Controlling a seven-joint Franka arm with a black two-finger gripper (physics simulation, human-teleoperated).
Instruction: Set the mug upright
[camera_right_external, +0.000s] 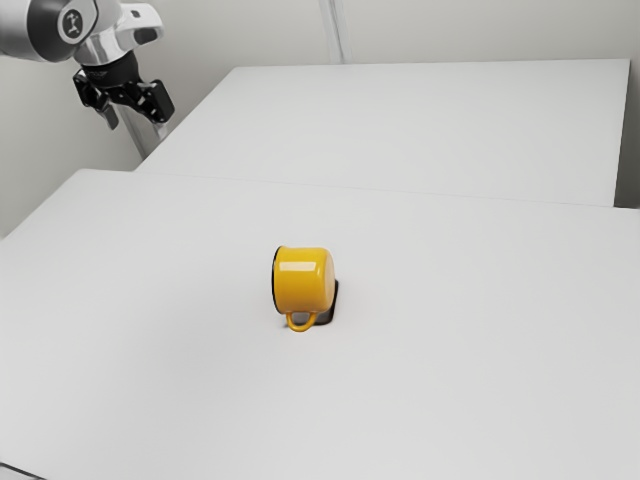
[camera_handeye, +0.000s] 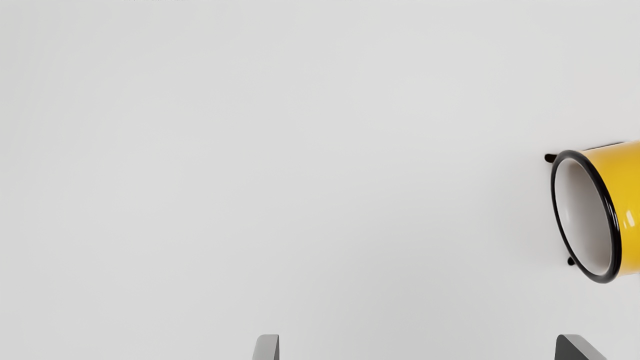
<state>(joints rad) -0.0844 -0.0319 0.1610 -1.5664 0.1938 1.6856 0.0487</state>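
The yellow mug lies on its side around the middle of the white table, its black-rimmed mouth facing the exterior view's left and its handle pointing toward the exterior camera. My gripper is high up at the exterior view's upper left, well apart from the mug. In the wrist view the gripper has its two fingers wide apart with nothing between them. The mug is partly cut off there, with its pale inside visible through the mouth.
A dark flat thing lies under or beside the mug; what it is I cannot tell. The white table stretches around it, and another white surface adjoins behind.
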